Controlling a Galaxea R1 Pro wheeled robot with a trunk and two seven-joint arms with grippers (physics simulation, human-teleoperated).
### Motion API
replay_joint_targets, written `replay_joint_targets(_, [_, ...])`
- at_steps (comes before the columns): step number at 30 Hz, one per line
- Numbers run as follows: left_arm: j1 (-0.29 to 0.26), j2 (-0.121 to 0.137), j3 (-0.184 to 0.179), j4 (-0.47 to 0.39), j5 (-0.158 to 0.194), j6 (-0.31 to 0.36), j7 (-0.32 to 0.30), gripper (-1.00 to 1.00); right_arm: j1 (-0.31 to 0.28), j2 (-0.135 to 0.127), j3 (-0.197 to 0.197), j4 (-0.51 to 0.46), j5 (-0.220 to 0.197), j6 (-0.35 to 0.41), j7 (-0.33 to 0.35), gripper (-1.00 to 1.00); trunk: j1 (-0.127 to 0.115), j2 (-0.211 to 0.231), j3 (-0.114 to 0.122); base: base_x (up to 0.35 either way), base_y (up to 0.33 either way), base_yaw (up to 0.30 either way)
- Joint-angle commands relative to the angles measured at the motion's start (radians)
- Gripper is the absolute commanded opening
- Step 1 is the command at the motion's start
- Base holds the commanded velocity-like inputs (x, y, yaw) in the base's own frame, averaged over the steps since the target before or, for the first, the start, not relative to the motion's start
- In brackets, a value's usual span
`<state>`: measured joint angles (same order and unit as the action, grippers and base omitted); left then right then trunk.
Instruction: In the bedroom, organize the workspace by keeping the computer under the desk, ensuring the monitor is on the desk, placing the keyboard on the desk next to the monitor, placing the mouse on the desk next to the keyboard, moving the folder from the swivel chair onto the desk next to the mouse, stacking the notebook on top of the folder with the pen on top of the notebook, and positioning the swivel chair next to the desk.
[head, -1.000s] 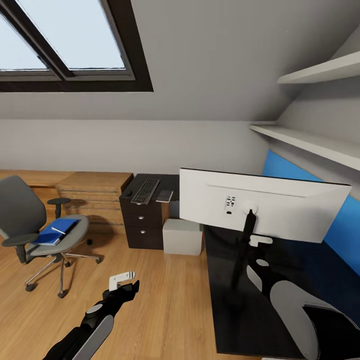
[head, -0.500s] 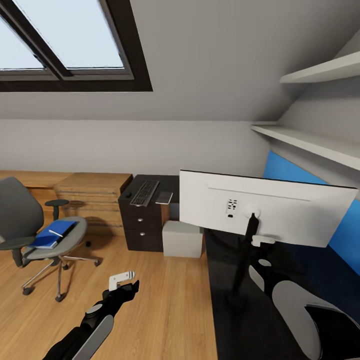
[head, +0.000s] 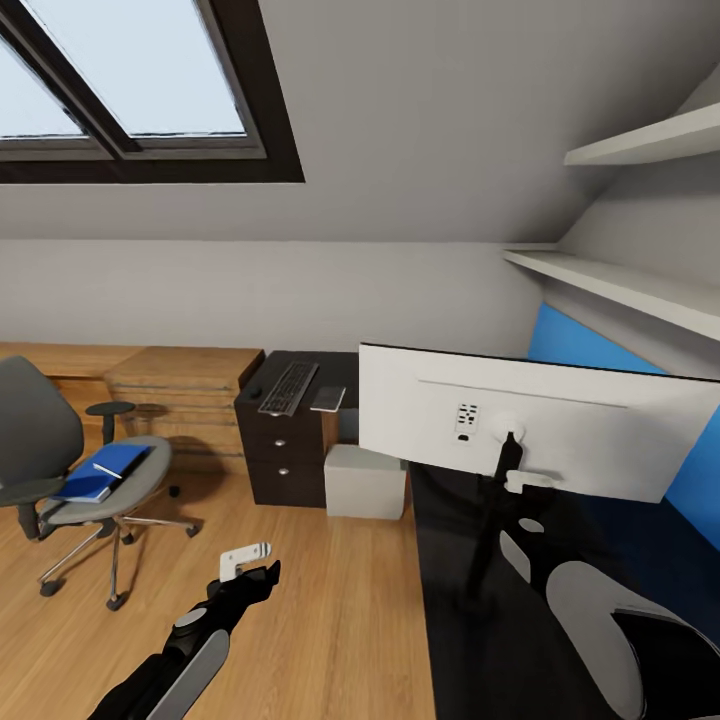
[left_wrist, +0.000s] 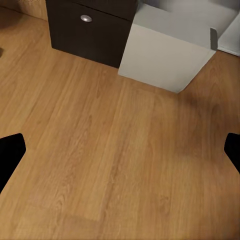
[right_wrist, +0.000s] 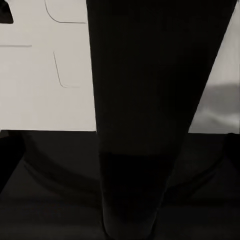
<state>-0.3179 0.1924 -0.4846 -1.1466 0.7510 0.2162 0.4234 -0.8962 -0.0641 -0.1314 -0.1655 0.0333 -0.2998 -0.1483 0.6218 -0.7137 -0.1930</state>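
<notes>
One thing held the robot's attention: the monitor (head: 530, 430), standing on the near right run of the desk (head: 480, 640) with its pale back toward the camera and its thin black stand (head: 490, 520) rising from the black top. The right gripper (head: 522, 482) was up against that stand just under the screen; the right wrist view showed the stand (right_wrist: 145, 120) as a broad dark column close in front of the monitor's pale back (right_wrist: 45, 65), but whether the jaws were closed on it could not be told. The step in hand looked like seating the monitor on the desk, and doing it well would mean keeping the stand upright and its foot fully on the top, clear of the near edge. The left gripper (head: 250, 565) hung spread and empty over the oak floor (left_wrist: 110, 165). Farther off, the keyboard (head: 288, 386) lay on the far left end of the desk above the knobbed drawers (head: 283, 445), and the computer (head: 365, 480) sat on the floor beside them. To the far left stood the swivel chair (head: 60, 470) with the blue folder (head: 105, 472) on its seat. Close detail of a drawer knob (left_wrist: 86, 18) and the computer case (left_wrist: 167, 52) came from the left wrist view, while the room's layout came from the head view.
</notes>
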Motion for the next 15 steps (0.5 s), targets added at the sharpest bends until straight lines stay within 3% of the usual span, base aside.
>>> replay_joint_targets(1, [-0.001, 0.001, -0.003, -0.002, 0.007, 0.002, 0.009, 1.0, -0.001, 0.0, -0.005, 0.001, 0.003, -0.004, 0.0, 1.0, 0.001, -0.001, -0.002, 0.186, 0.0, 0.0])
replay_joint_targets(12, [-0.001, 0.001, -0.004, 0.002, 0.007, 0.002, 0.009, 1.0, -0.001, -0.007, -0.005, 0.002, 0.004, -0.003, -0.001, 1.0, 0.001, -0.001, -0.002, 0.034, 0.0, 0.0])
replay_joint_targets(13, [-0.001, 0.001, -0.003, 0.002, 0.007, 0.002, 0.009, 1.0, -0.001, -0.008, -0.005, 0.003, 0.004, -0.001, -0.002, -1.0, 0.001, -0.001, -0.002, 0.003, 0.0, 0.0])
replay_joint_targets(15, [-0.001, 0.001, -0.004, 0.002, 0.007, 0.002, 0.009, 1.0, -0.001, -0.009, -0.005, 0.004, 0.003, 0.002, -0.002, -1.0, 0.001, -0.001, -0.002, 0.002, 0.0, 0.0])
